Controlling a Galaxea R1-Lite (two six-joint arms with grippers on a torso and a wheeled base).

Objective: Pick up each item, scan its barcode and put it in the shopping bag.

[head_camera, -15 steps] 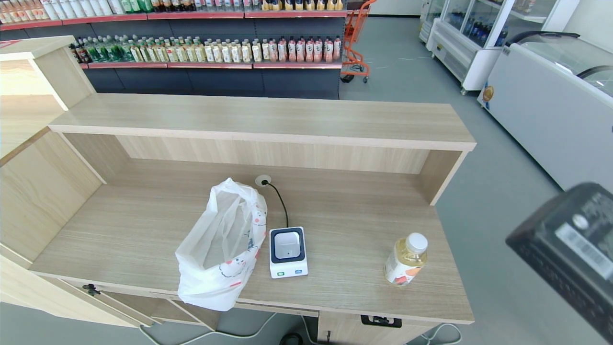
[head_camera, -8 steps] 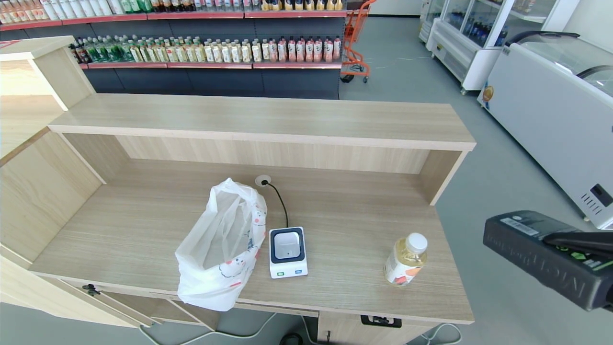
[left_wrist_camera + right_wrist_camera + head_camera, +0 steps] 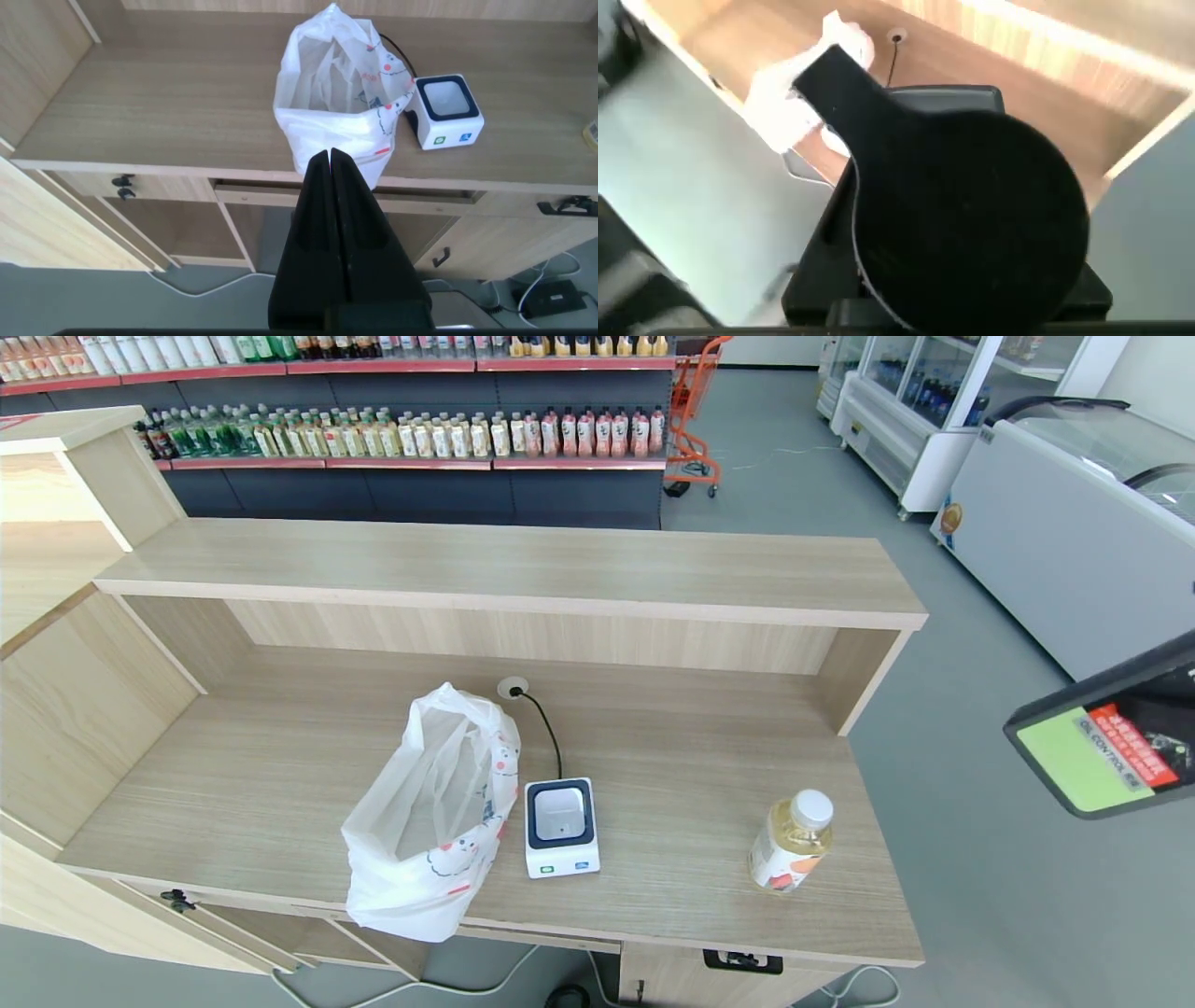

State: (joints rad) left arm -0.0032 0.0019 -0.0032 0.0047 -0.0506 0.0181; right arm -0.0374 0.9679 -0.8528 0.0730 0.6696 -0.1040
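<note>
One shopping bag (image 3: 429,812); one scanner (image 3: 560,826) at its 3 o'clock; one bottle (image 3: 792,845) farther toward 3. We log left gripper (image 3: 330,163) closed, right gripper (image 3: 868,93) clamping one black box (image 3: 1111,737).

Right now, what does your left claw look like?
My left claw is all black and matte. Its two long flat fingers narrow to a blunt tip, with a thin line between them, and widen into a chunky black base.

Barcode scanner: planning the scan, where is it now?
Head view: the white box-shaped barcode scanner sits on the wooden counter, just right of the white plastic shopping bag, near the front edge.
</note>
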